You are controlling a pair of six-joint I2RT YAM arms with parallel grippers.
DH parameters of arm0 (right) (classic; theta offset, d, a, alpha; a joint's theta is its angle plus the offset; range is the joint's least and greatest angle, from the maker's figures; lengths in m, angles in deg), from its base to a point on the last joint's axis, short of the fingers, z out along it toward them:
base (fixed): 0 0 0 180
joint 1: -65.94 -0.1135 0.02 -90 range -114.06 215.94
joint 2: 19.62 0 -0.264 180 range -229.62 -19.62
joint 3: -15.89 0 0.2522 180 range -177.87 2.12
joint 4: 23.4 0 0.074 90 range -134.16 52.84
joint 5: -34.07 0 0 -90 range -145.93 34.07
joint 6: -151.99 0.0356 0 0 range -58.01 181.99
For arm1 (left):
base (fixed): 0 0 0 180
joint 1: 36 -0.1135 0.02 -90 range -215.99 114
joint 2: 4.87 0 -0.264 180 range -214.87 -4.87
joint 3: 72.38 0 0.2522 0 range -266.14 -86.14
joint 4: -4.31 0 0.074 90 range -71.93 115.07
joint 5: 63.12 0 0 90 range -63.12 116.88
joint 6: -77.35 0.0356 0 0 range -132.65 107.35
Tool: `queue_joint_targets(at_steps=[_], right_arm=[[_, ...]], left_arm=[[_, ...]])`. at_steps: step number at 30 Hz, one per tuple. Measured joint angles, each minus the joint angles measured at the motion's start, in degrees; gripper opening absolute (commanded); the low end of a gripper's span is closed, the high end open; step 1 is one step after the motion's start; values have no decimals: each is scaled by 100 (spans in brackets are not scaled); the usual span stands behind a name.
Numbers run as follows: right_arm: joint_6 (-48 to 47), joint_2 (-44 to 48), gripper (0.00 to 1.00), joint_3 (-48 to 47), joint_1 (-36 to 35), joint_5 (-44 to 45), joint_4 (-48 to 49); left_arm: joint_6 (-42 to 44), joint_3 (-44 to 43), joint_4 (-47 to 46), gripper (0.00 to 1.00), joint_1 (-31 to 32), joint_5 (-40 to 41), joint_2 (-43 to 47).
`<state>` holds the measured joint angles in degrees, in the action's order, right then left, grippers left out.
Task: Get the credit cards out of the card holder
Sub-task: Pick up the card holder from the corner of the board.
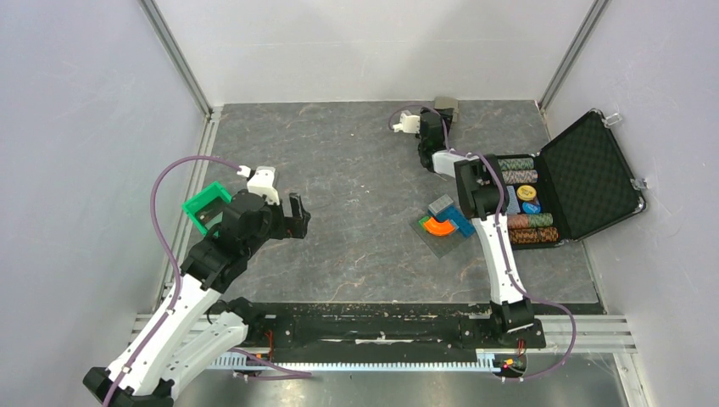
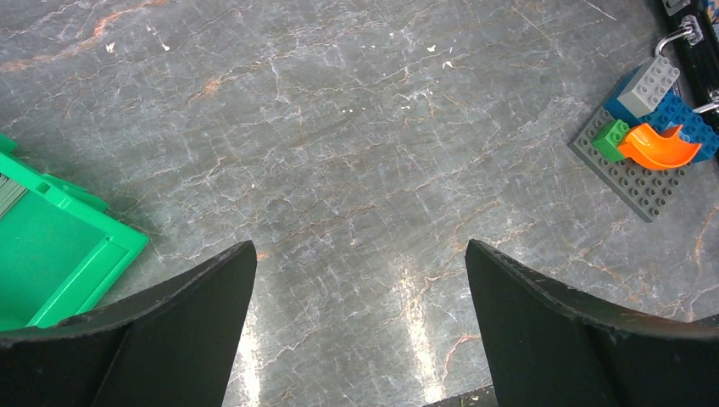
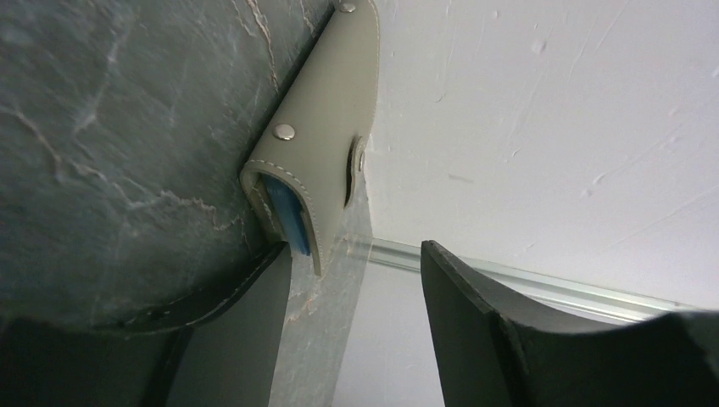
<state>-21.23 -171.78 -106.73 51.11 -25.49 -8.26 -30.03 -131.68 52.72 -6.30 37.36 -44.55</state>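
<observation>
Holder: folded, on table, far edge, against wall.
Right gripper: I see jaws apart, holder's end beside one finger.
Left gripper: spread wide, empty, near bin.

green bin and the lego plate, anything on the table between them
Nothing: the left wrist view shows bare table between the green bin and the lego plate.

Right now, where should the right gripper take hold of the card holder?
Probably its near end, where the blue lining shows. The card holder lies against the back wall, so come from the table side; that end faces the open right gripper.
</observation>
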Motion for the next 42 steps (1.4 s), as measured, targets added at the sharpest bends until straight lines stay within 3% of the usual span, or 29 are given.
queue_joint_targets(at_steps=[3, 7, 12, 18, 24, 33, 42], right_arm=[[4, -72, 57, -149, 0, -103, 15], [4, -254, 40, -354, 11, -170, 17], [96, -448, 1, -485, 35, -238, 35], [251, -376, 0, -330, 31, -328, 136], [855, 966, 0, 1541, -42, -957, 299], [3053, 4002, 0, 4063, -527, -2046, 321], [5567, 5123, 0, 4996, -605, -3169, -46]], left_arm=[[0, 0, 0, 100, 0, 11, 9], [0, 0, 0, 100, 0, 87, 22], [0, 0, 0, 100, -7, 234, 61], [0, 0, 0, 100, -9, 446, 236], [0, 0, 2, 100, -9, 490, 310], [0, 0, 17, 100, -11, 446, 643], [0, 0, 15, 100, -11, 289, 726]])
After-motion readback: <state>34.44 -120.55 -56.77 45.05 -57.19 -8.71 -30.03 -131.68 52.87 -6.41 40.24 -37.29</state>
